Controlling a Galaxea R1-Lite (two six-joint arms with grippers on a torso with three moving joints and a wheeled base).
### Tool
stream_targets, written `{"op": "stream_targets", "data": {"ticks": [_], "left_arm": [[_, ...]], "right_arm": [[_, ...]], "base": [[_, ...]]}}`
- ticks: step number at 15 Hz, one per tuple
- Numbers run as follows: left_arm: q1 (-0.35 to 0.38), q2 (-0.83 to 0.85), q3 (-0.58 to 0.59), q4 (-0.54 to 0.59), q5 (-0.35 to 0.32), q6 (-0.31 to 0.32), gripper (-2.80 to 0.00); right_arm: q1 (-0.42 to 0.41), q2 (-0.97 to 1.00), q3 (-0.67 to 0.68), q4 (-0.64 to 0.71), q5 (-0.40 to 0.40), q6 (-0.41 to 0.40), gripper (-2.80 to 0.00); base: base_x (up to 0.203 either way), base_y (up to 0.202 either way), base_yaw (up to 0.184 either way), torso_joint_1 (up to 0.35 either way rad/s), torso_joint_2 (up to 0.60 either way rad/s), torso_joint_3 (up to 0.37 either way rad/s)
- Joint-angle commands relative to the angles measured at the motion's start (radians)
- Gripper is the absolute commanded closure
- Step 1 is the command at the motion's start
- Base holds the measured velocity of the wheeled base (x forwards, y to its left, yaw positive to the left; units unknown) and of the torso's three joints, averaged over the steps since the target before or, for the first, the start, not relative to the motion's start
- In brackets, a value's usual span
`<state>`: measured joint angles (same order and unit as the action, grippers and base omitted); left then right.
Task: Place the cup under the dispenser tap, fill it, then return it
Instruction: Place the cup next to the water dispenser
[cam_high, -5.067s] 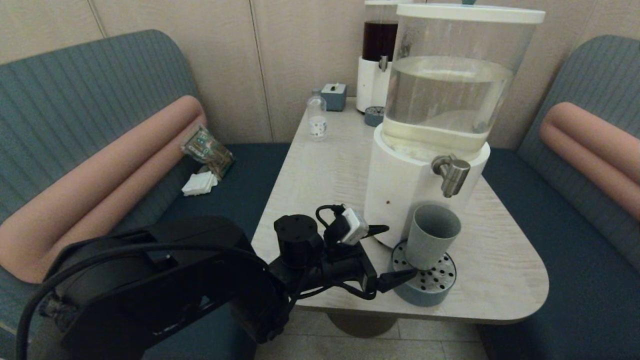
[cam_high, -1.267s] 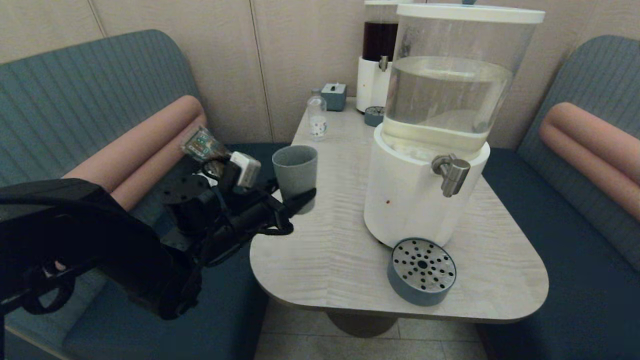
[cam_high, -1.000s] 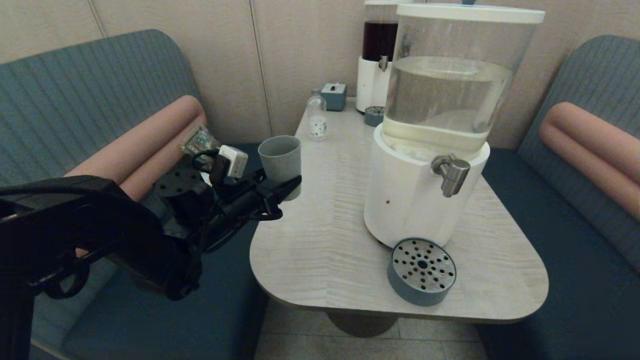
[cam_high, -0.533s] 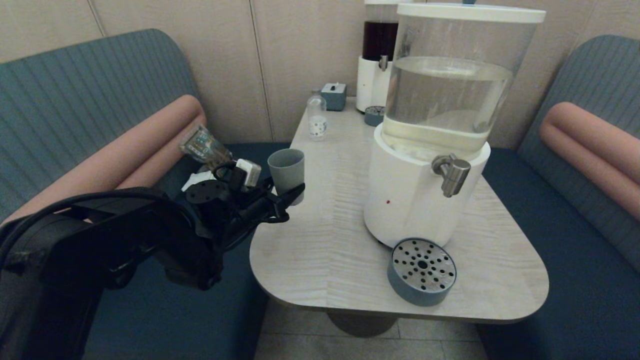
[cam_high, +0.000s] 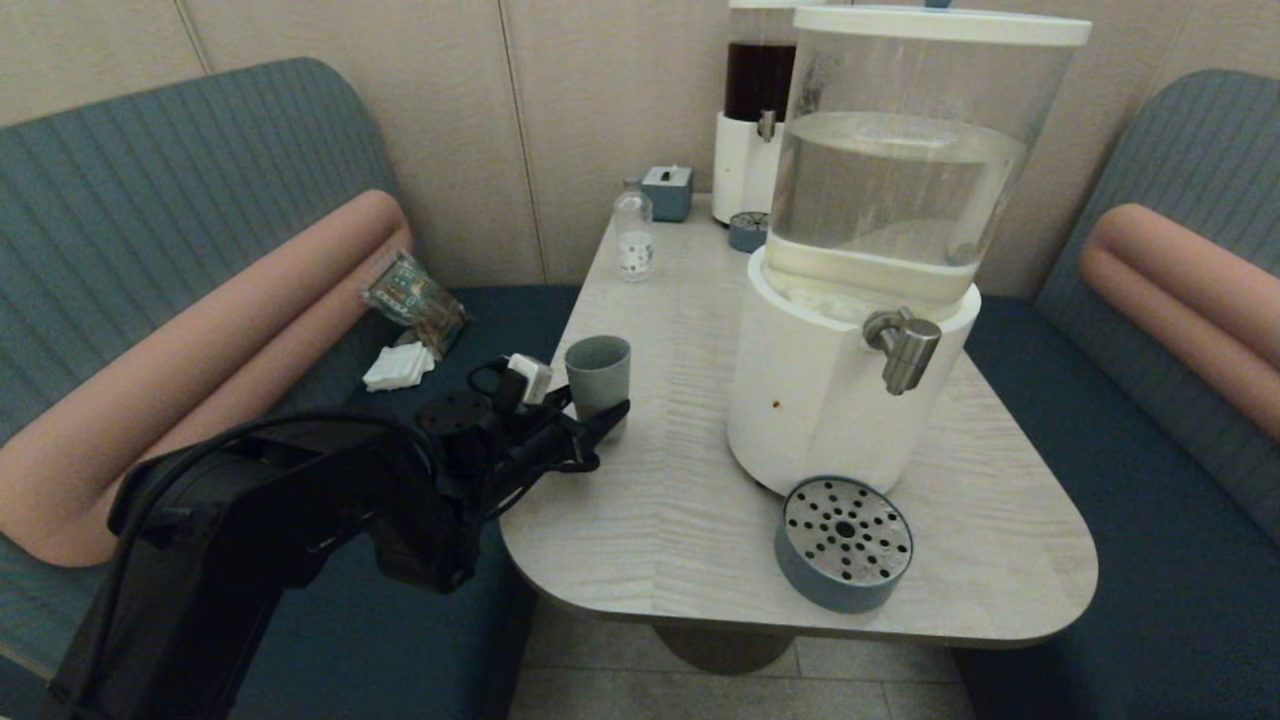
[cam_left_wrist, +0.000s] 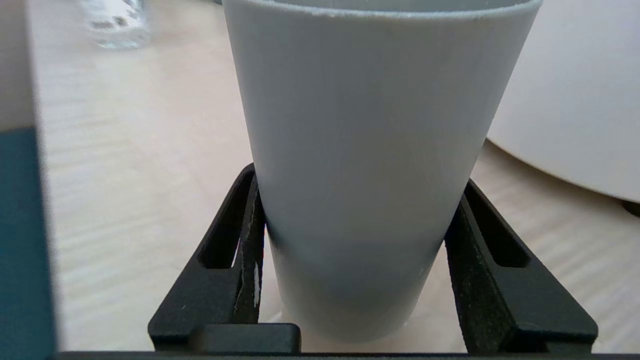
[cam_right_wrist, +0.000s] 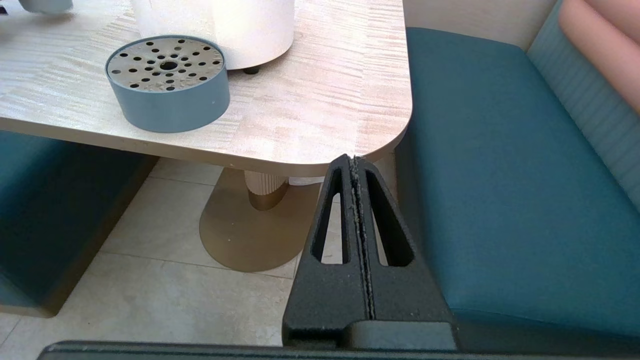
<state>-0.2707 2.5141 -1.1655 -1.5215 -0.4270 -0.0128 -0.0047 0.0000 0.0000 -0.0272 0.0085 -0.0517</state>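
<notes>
1. booth seating flanks a pale wood table (cam_high: 680, 480) holding the dispenser tap (cam_high: 903, 348).
2. left gripper (cam_high: 592, 407) pinches the cup (cam_high: 598, 372) low on its sides, upright, at the table's left edge, well apart from the tap.
3. return step appears under way; next calls for spreading the jaws and backing off.
4. right gripper (cam_right_wrist: 359, 200) parks pressed together beside the table.

Table (cam_high: 680, 500): dispenser (cam_high: 850, 400), cup (cam_high: 598, 372), tray (cam_high: 845, 545)

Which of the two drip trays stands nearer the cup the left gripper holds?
The large one in the head view; the small far drip tray sits by the dark dispenser, the large perforated one at the front edge, both apart from the cup.
</notes>
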Motion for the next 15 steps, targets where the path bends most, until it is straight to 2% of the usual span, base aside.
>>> {"op": "stream_targets", "data": {"ticks": [1, 6, 7, 15], "left_arm": [[-0.005, 0.022, -0.005, -0.009, -0.002, 0.002, 0.0], [-0.015, 0.022, -0.003, -0.009, -0.002, 0.007, 0.0], [-0.016, 0.022, -0.003, -0.009, -0.002, 0.007, -2.8], [-0.033, -0.011, 0.031, -0.009, 0.003, 0.013, -2.8]], "right_arm": [[0.0, 0.002, 0.014, 0.0, 0.001, 0.0, 0.0], [0.0, 0.002, 0.014, 0.0, 0.001, 0.0, 0.0], [0.0, 0.002, 0.014, 0.0, 0.001, 0.0, 0.0], [0.0, 0.002, 0.013, 0.0, 0.001, 0.0, 0.0]], "base": [[0.0, 0.0, 0.0, 0.0, 0.0, 0.0], [0.0, 0.0, 0.0, 0.0, 0.0, 0.0], [0.0, 0.0, 0.0, 0.0, 0.0, 0.0], [0.0, 0.0, 0.0, 0.0, 0.0, 0.0]]}}
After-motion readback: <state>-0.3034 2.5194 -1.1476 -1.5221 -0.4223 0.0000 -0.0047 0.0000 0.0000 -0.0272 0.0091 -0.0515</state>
